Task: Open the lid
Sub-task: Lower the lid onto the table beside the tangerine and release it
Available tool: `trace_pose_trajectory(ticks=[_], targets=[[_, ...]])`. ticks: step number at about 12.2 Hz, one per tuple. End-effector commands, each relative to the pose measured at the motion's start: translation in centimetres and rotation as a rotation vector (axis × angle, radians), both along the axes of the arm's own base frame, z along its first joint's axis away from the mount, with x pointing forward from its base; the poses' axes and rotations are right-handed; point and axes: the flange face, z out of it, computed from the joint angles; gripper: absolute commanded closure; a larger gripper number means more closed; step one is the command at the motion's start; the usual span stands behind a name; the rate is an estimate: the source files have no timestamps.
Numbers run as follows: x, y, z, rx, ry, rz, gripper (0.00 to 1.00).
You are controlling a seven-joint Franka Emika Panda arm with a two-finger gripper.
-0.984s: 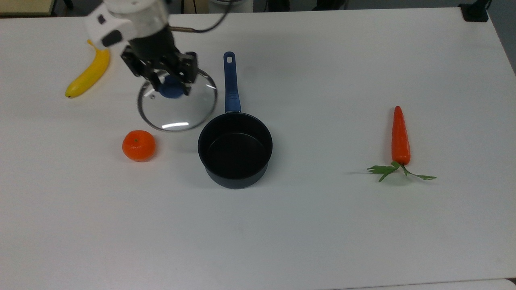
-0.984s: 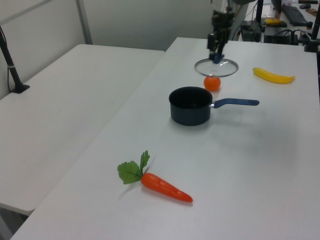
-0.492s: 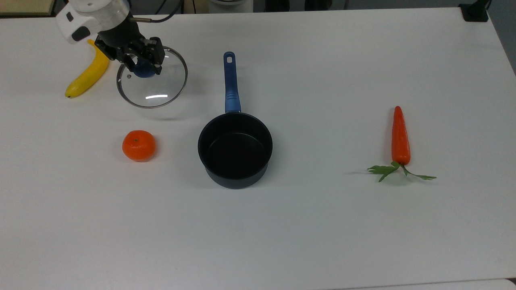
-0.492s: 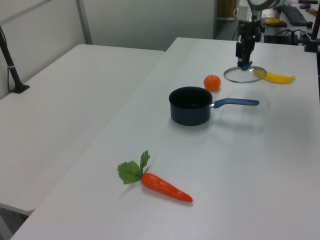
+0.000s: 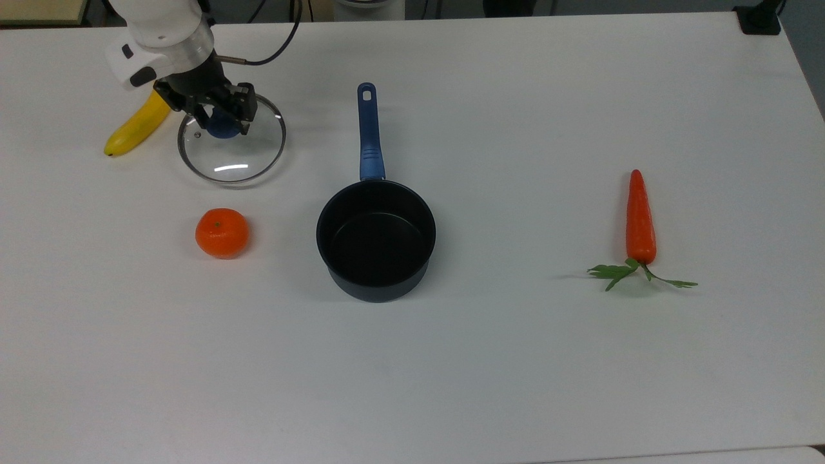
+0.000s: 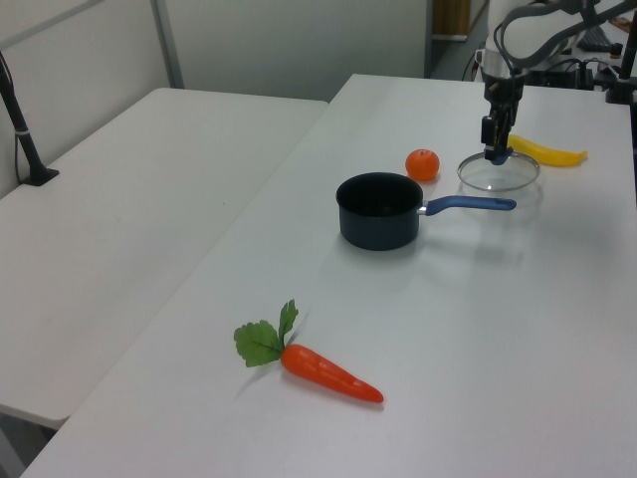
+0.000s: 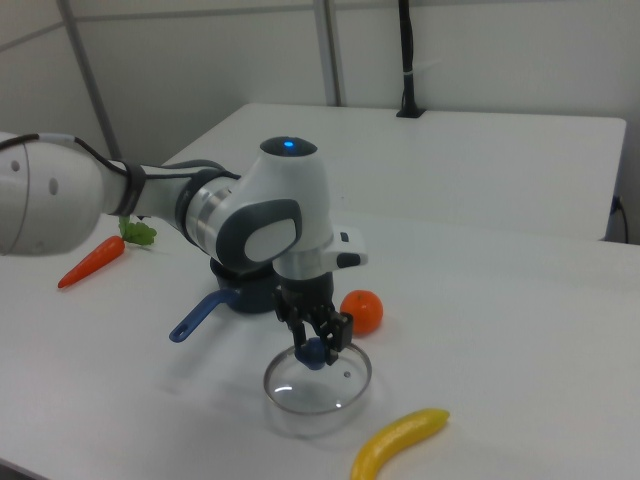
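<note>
The lid (image 5: 237, 153) is a round clear glass disc with a metal rim and a blue knob (image 5: 222, 127). It sits off the saucepan, low over the table between the banana and the pan's handle. My gripper (image 5: 221, 122) points straight down and is shut on the knob. The lid (image 6: 503, 177) and gripper (image 6: 495, 151) also appear at the far end of the table in the left view. In the right view, the gripper (image 7: 318, 346) holds the lid (image 7: 320, 390) level. The dark saucepan (image 5: 376, 238) stands uncovered and empty, its blue handle (image 5: 367, 132) pointing away.
A banana (image 5: 135, 125) lies just at the top view's left of the lid. An orange (image 5: 222, 232) sits nearer the front, below the lid. A carrot (image 5: 640, 219) with green leaves lies far off at the top view's right. The white table (image 5: 490, 361) stretches wide around them.
The gripper carried the lid away from beside the saucepan toward the top view's left, near the banana, then lowered it closer to the table. Its grip on the knob held.
</note>
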Motion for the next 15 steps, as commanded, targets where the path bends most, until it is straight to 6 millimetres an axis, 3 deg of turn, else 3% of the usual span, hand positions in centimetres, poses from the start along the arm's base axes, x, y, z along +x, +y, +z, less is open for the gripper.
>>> trace_pose_trajectory(ticks=[1, 4, 6, 7, 9, 10, 12, 13, 15], targets=[[0.4, -1.5, -2.3, -0.024, -0.024, 0.004, 0.71], [0.5, -2.1, -2.8, -0.03, -0.037, -0.004, 0.7], [0.4, -2.3, -3.0, -0.028, -0.033, -0.009, 0.61], [0.4, -2.3, -2.9, -0.027, -0.028, -0.009, 0.49], [0.3, -2.3, -2.1, -0.024, -0.029, -0.028, 0.07], [0.4, -2.1, -0.9, -0.021, -0.023, -0.037, 0.0], [1.0, -1.1, 4.0, -0.003, 0.019, -0.041, 0.0], [1.1, 0.7, 7.1, 0.005, 0.045, -0.019, 0.0], [0.8, 6.9, 12.4, 0.01, 0.072, 0.01, 0.0]])
